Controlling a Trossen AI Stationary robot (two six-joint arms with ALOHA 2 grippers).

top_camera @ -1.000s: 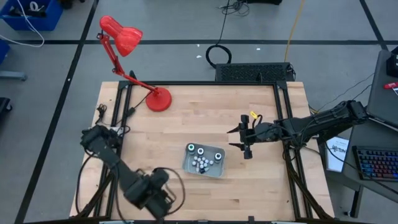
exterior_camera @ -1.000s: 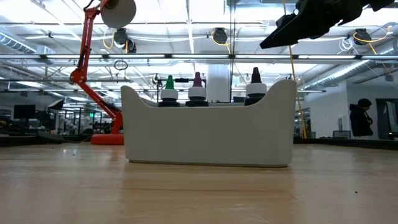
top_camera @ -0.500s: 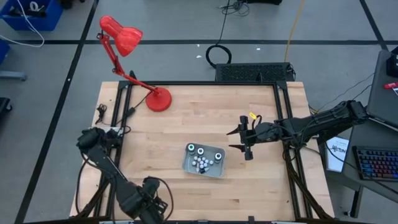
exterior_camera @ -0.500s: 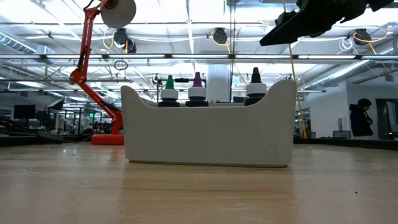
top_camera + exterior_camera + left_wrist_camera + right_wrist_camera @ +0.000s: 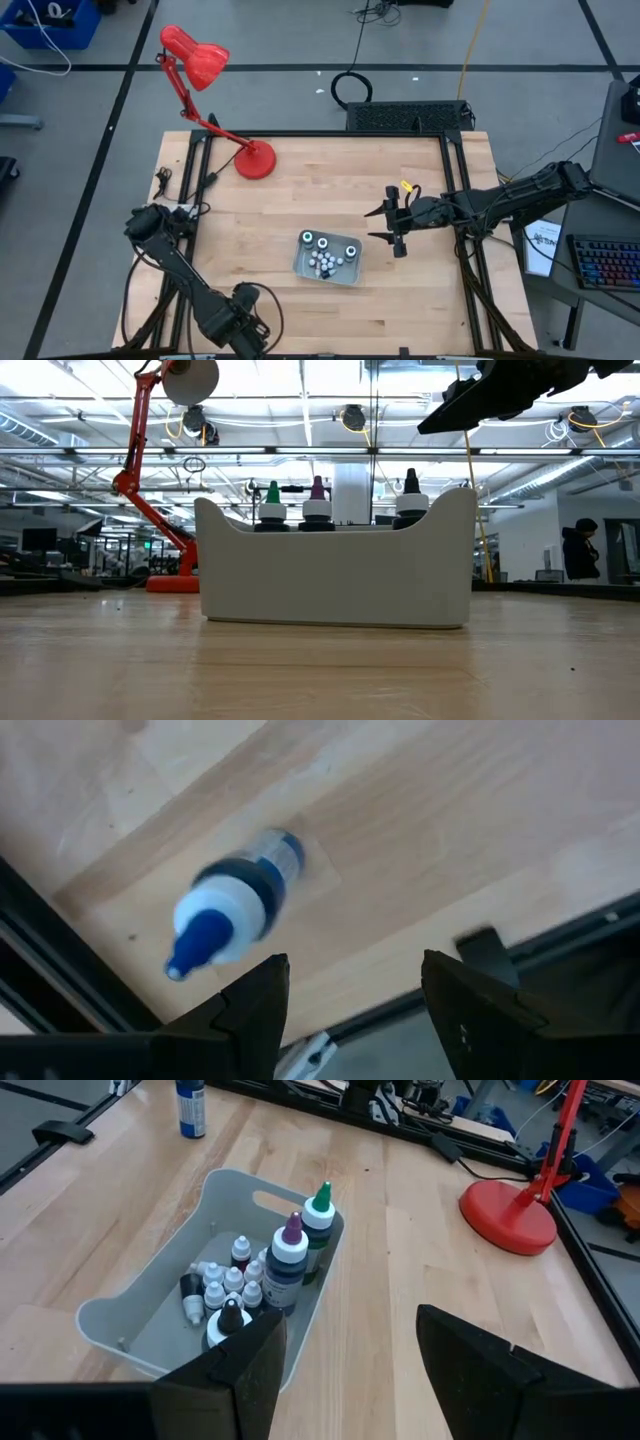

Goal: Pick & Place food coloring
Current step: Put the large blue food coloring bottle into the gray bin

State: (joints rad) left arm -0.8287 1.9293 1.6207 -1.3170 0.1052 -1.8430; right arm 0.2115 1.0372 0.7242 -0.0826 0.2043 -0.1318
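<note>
A pale grey tray (image 5: pixel 300 262) stands mid-table and holds food coloring: several tiny white-topped vials (image 5: pixel 228 1280) and larger bottles with green (image 5: pixel 319 1205), purple (image 5: pixel 290 1240) and black (image 5: pixel 231 1318) tips. One blue-capped bottle (image 5: pixel 232 910) stands upright by itself on the wood near the table's near left corner. My left gripper (image 5: pixel 352 960) hangs open above it, pointing down, the bottle just off to one side of its fingers. My right gripper (image 5: pixel 393 222) hovers open to the right of the tray, above the table.
A red desk lamp (image 5: pixel 255 158) stands at the far left of the table, its head out past the far left corner. The black frame rail (image 5: pixel 60 960) and the table's edge run close by the blue-capped bottle. Bare wood lies around the tray.
My left gripper has gone down and a little toward the table's near edge, turning slightly about its own axis, then has nearly stopped. Its fingers stay open.
</note>
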